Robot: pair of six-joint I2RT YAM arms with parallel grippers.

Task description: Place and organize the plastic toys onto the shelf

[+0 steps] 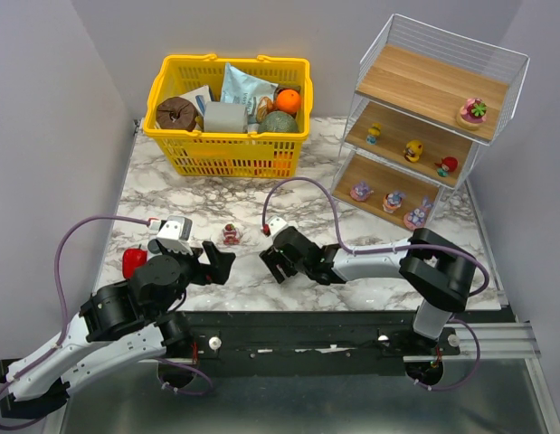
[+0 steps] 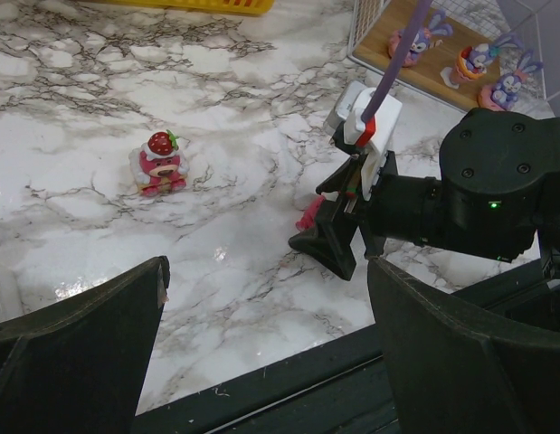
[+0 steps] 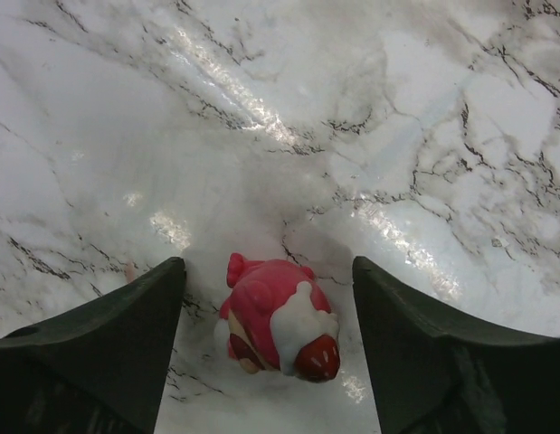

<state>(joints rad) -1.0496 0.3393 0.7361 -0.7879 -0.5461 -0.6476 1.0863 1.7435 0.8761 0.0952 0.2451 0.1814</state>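
The pink toy [image 3: 275, 321] lies toppled on the counter [image 3: 261, 108], bottom centre of the right wrist view, lengthwise between the right tool's [image 3: 266, 267] spread fingers, untouched. The left tool [image 2: 266, 264] gapes wide.

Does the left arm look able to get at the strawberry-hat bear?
Probably yes: the left tool is open, the bear stands alone on bare marble ahead of it, and the right tool sits off to one side.
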